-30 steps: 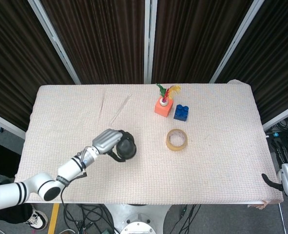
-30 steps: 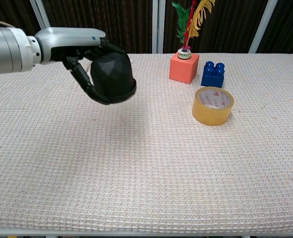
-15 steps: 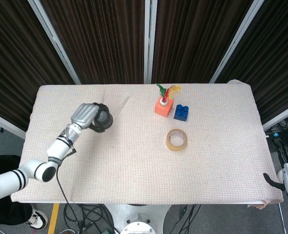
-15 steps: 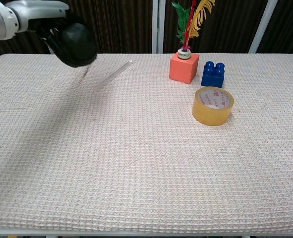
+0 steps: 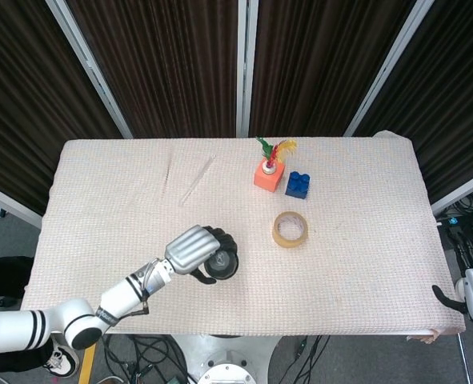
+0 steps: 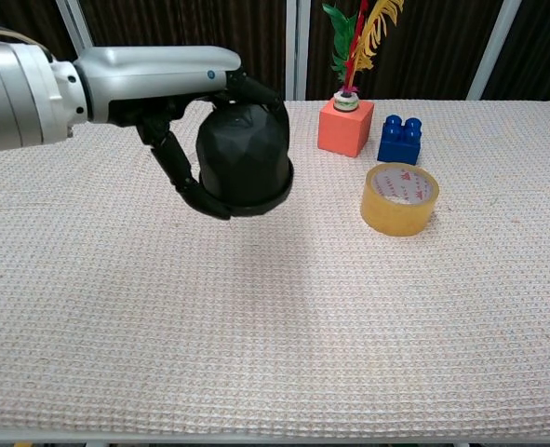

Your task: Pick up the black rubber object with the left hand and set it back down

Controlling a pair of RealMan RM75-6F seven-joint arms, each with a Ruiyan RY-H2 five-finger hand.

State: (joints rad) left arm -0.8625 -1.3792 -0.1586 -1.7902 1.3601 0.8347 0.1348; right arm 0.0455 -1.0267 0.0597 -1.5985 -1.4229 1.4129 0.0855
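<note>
The left hand [image 6: 195, 130] is gripping the black rubber object [image 6: 244, 156], holding it above the bench [image 6: 284, 326] left of the tape roll [image 6: 400, 198]. The roll's inner print is proving too small to read. The right hand [image 5: 452, 300] is showing only at the frame edge; its state cannot be told.

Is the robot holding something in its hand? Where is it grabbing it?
Yes. The left hand holds the black rubber object, fingers wrapped around its sides, above the table.
</note>
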